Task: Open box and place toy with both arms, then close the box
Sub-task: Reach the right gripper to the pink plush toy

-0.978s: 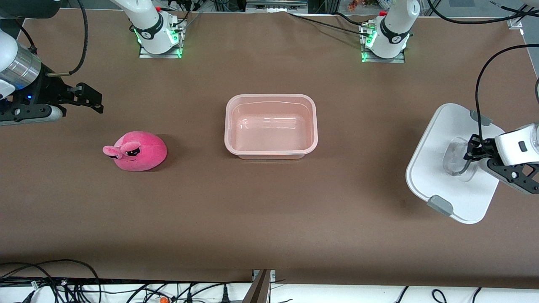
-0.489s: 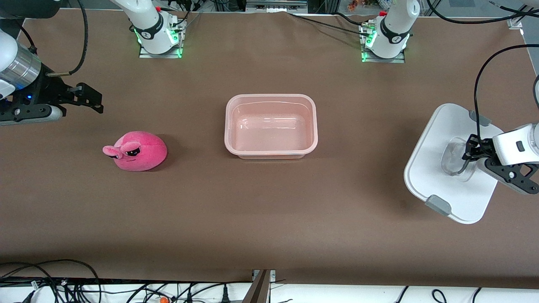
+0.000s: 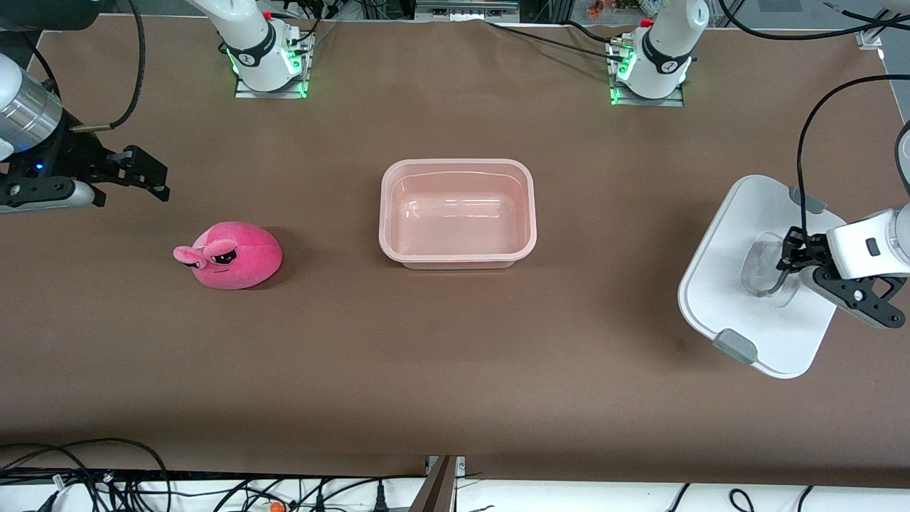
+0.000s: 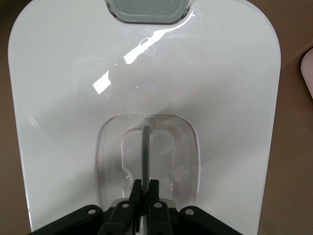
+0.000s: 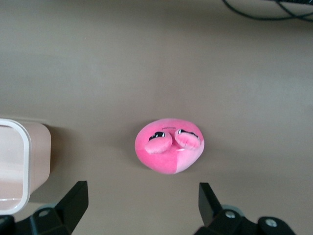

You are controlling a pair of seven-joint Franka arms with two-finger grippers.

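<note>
Box (image 3: 457, 213) lidless; left gripper (image 4: 145, 188) pinches lid handle (image 4: 145, 147); right gripper (image 5: 142, 203) spread wide.

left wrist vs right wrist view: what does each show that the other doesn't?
Only the left wrist view: the white plastic lid with its grey side clip and clear recessed handle, which the left gripper is shut on.

Only the right wrist view: the hot-pink plush toy lying on the table, framed between the open fingers of the right gripper.

Both: the brown table and an edge of the translucent pinkish plastic box, open and empty.
</note>
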